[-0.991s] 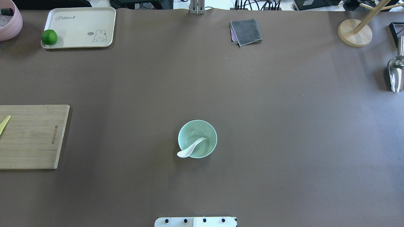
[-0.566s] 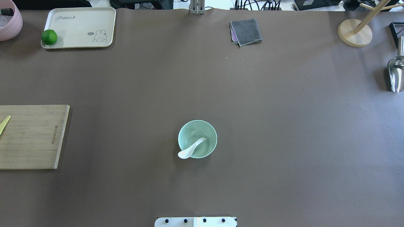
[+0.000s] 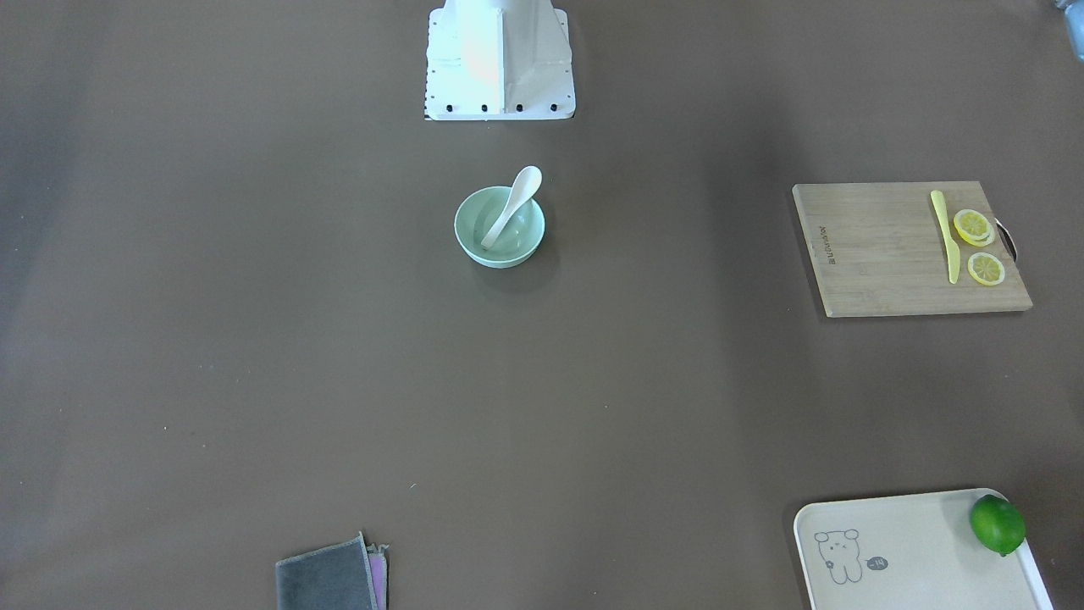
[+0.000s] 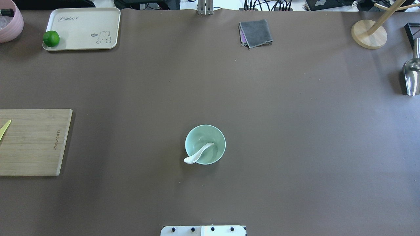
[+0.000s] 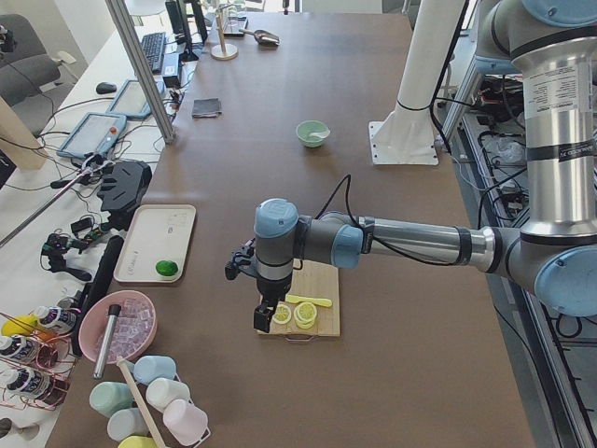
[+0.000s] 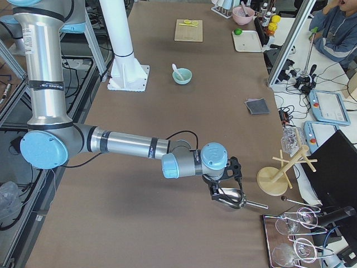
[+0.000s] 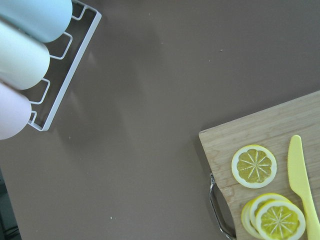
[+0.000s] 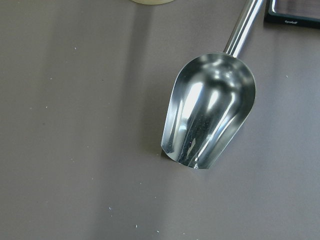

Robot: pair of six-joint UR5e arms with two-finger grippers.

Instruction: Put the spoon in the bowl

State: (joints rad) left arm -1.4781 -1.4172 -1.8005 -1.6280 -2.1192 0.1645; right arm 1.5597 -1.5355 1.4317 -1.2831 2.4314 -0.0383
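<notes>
spoon is in the bowl — thin end down inside, wider end leaning on the rim and poking out over it on the robot's side. the bowl sits around the middle of the tabletop, a bit out from the robot's base.

both arms are way off at opposite ends, well apart from the spoon. the left pincer hangs over the end of the cutting board, right by the lemon slices and the yellow knife. only the side camera catches it, and it's wide open. its wrist cam just looks down on the slices, the knife and the board's corner. the right pincer hangs over the metal scoop at the other end, near the wooden stand — only the side camera again, and i can't tell its state from that angle.

other stuff: a tray at the far left with a lime on its corner, and a folded grey cloth by the far edge.
</notes>
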